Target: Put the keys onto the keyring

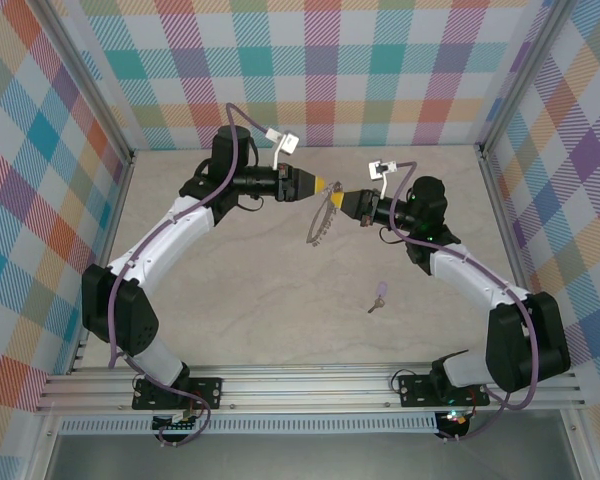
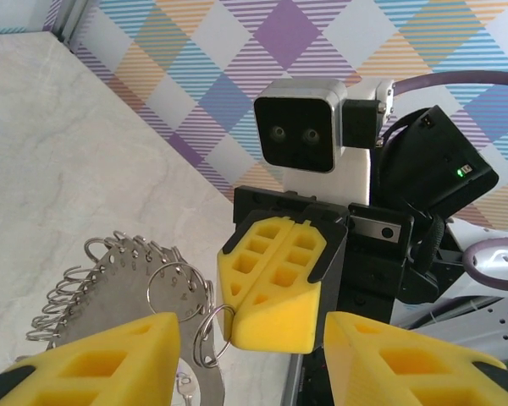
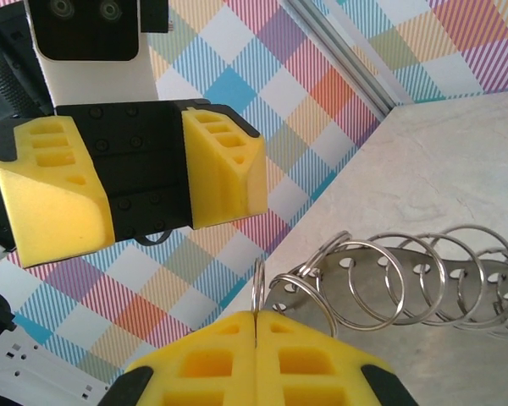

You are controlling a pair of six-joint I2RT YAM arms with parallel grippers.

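Our right gripper (image 3: pixel 256 331) is clamped shut on the large thin silver metal keyring (image 3: pixel 389 279), held off the table. Our left gripper (image 1: pixel 323 186) faces it tip to tip, jaws part-open, gripping nothing we can see. The tiny lilac-headed key (image 1: pixel 379 296) lies on the pale marbled table (image 1: pixel 230 300), well apart toward the bases and nearer the right arm, blade pointing near-left.

Table (image 1: pixel 230 310): pale beige marbled top, evenly lit. Plaid walls (image 1: pixel 330 70) w/ teal, purple, orange & yellow checks stand behind table & on both its sides. Silver alu posts (image 1: pixel 100 105) rise at table's far corners; slotted alu rail (image 1: pixel 310 388) runs along its near edge.
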